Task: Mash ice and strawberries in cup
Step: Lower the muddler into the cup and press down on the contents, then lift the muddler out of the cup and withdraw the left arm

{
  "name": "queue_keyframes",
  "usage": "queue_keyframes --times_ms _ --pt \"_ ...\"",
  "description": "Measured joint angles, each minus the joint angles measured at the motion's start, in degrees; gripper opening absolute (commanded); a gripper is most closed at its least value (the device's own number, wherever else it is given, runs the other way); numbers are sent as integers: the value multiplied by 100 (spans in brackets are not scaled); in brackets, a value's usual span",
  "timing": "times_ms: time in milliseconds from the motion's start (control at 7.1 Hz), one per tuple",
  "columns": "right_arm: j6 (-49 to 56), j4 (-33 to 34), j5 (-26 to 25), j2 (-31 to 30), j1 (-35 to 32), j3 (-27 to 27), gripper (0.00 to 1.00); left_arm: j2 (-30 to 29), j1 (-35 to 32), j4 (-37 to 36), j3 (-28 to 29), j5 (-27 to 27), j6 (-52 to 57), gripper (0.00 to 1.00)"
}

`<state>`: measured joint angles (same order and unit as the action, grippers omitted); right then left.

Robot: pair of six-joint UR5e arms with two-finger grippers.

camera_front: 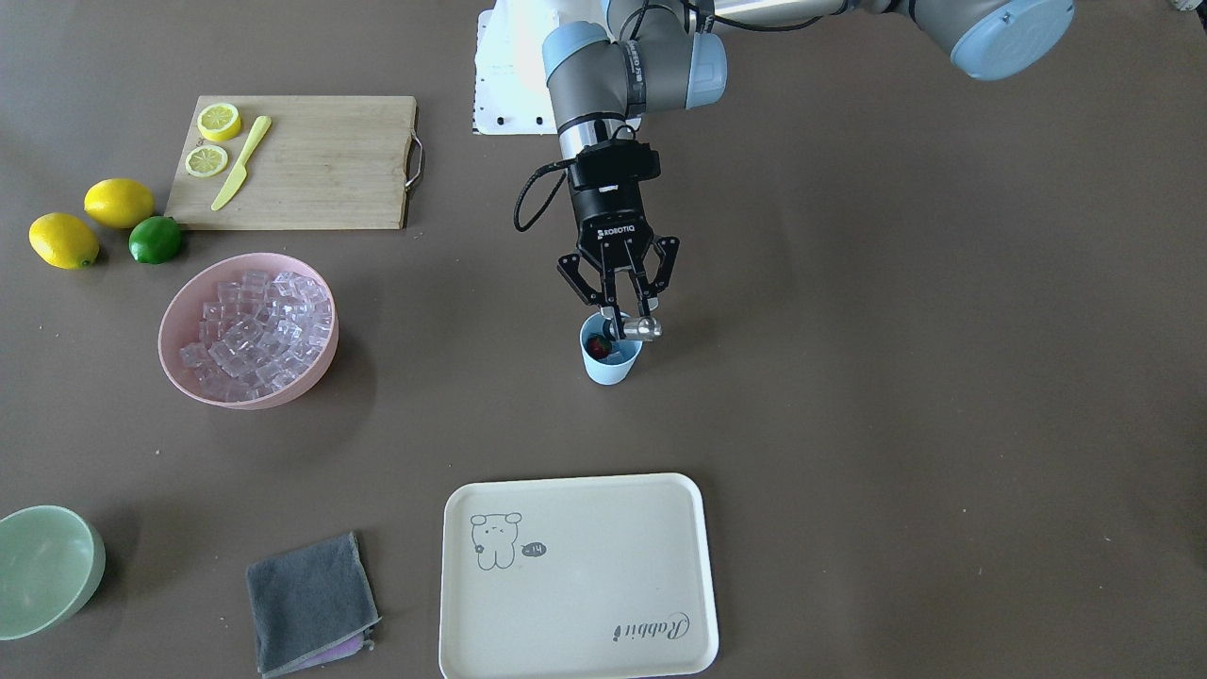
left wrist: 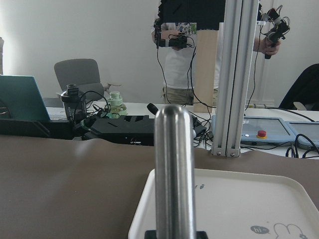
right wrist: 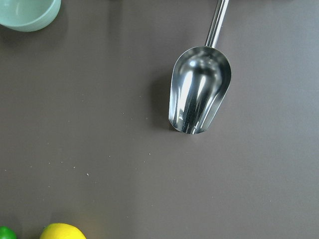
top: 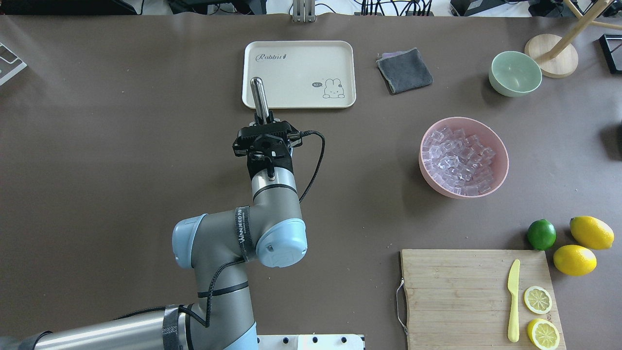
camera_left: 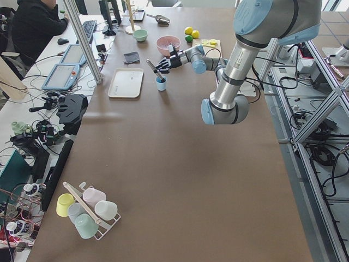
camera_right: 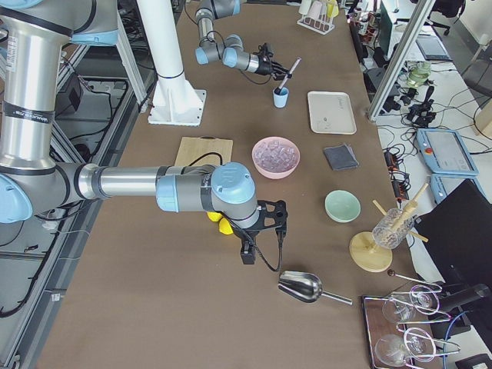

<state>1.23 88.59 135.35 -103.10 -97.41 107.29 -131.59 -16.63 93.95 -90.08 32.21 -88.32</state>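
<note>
My left gripper [camera_front: 624, 313] is shut on a metal muddler [camera_front: 645, 328] whose lower end dips into the pale-blue cup [camera_front: 611, 364]. A red strawberry [camera_front: 597, 349] lies in the cup; I cannot make out ice in there. From overhead the muddler [top: 259, 98] slants up out of the left gripper [top: 264, 127], which hides the cup. The ice [camera_front: 256, 325] fills a pink bowl [camera_front: 184, 363]. My right gripper [camera_right: 263, 224] hovers low near a steel scoop [camera_right: 304, 286], and it is open.
A cream tray [camera_front: 575, 651] and a grey cloth [camera_front: 309, 602] lie beyond the cup. A cutting board [camera_front: 321, 170] carries lemon slices and a yellow knife; lemons and a lime [camera_front: 156, 240] sit beside it. A green bowl [camera_front: 42, 566] stands at the corner. People stand behind the table.
</note>
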Motion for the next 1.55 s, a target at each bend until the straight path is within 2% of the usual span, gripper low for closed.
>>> queue_keyframes --times_ms 282,564,705,845,986,1127,1409,1550 --pt "0 0 0 -12 -10 -7 100 -30 -19 -11 -101 5 31 27" --pt "0 0 0 -15 -20 -9 100 -38 -195 -33 -520 99 447 27" --pt "0 8 0 -5 -20 -7 100 33 -333 -25 -907 361 637 27" --pt "0 24 0 8 -18 -4 100 265 -491 -7 -1470 894 723 27" --pt "0 31 0 13 -16 0 100 598 -720 -2 -2019 1647 754 27" --pt "0 34 0 19 -15 1 100 865 -1115 0 -2331 2678 764 26" --pt "0 35 0 40 -15 12 100 1247 -2386 -5 -2464 5316 1094 27" --pt "0 35 0 45 -15 23 100 1467 -3027 -9 -2417 6410 1478 27"
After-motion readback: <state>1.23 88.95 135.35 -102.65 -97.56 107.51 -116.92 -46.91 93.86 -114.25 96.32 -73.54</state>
